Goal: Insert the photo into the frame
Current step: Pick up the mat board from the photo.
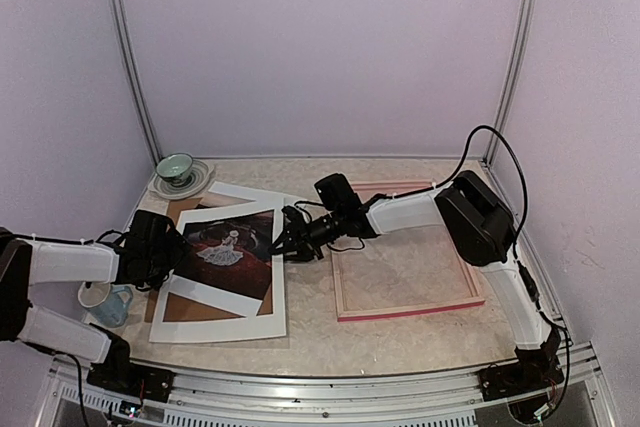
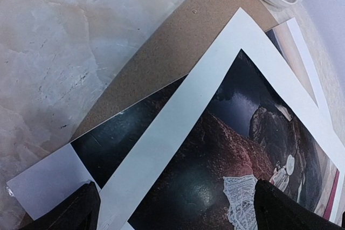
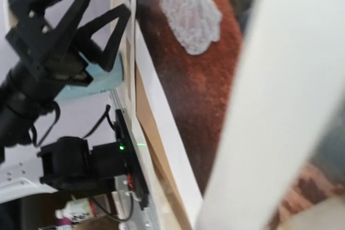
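Observation:
The photo (image 1: 225, 247), dark reddish-brown with a pale figure in white, lies at the table's left under a white mat (image 1: 215, 327) on a brown backing board (image 1: 178, 212). In the left wrist view the photo (image 2: 215, 160) shows through the mat (image 2: 161, 144). My left gripper (image 1: 168, 247) is open just above the stack's left edge, fingers (image 2: 81, 211) spread wide. My right gripper (image 1: 282, 244) is at the mat's right edge and is closing on it. The mat (image 3: 269, 106) fills much of its wrist view and hides its fingers. The frame (image 1: 405, 309), pale wood up with pink edges, lies to the right.
A saucer with a small bowl (image 1: 178, 172) stands at the back left, just beyond the stack. A pale blue mug (image 1: 105, 302) sits near the left arm. Walls close the back and both sides.

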`<act>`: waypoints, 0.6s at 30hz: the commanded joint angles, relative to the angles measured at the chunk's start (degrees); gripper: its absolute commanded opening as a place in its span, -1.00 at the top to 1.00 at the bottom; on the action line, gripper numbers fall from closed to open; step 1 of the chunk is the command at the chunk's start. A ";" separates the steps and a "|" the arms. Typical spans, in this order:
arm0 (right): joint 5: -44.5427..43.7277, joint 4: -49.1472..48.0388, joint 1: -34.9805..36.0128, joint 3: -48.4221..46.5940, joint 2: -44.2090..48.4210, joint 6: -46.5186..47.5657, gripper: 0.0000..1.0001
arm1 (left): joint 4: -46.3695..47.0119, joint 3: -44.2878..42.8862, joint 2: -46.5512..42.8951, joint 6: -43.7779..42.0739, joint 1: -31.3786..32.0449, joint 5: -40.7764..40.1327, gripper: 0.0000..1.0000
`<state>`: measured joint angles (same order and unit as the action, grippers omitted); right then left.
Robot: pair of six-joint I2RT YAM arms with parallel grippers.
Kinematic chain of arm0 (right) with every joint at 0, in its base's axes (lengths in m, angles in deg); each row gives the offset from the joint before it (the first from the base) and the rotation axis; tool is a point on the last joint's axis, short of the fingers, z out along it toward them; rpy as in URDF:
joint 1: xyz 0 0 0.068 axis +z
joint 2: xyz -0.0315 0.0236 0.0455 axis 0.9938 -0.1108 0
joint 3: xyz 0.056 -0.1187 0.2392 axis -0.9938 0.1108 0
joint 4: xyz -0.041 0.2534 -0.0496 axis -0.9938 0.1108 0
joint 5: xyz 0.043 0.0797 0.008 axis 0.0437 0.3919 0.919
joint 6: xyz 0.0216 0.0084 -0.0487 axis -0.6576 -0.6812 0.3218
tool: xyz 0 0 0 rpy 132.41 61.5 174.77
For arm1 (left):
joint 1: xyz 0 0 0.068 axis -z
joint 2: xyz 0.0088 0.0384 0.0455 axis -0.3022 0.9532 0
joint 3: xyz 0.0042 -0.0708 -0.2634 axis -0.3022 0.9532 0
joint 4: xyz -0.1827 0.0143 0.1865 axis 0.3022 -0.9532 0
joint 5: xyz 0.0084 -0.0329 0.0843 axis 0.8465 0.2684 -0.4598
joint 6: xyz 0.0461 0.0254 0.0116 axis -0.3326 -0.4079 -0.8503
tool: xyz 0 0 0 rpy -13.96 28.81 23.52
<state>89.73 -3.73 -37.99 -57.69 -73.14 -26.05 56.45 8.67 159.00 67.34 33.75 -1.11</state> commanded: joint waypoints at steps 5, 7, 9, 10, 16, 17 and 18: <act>0.61 -1.88 -1.09 0.94 1.73 0.39 0.83 | -0.94 1.43 1.52 0.86 0.51 4.04 -0.96; 0.86 -2.36 -1.22 0.94 1.68 0.13 0.86 | -0.95 1.27 1.42 0.89 0.47 4.07 -0.96; 0.79 -2.47 -1.40 1.07 1.76 0.22 0.91 | -1.08 1.14 1.31 0.85 0.47 4.03 -0.97; 0.80 -2.48 -1.56 1.11 1.84 0.21 0.94 | -1.30 1.04 1.08 0.84 0.45 3.99 -0.97; 1.39 -2.21 -2.20 1.06 2.11 0.05 1.00 | -2.52 0.03 -0.11 0.23 0.54 3.17 -0.98; 1.56 -1.97 -2.37 0.89 2.17 0.18 1.00 | -2.80 -0.12 -0.57 0.23 0.60 2.92 -0.98; 1.88 -1.78 -2.47 0.79 2.26 0.28 1.00 | -3.00 -0.27 -0.91 0.03 0.58 2.72 -0.98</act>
<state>90.19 -4.98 -39.44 -57.36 -73.14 -26.03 56.74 8.67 158.83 67.29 33.82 -0.43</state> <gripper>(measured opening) 0.006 0.988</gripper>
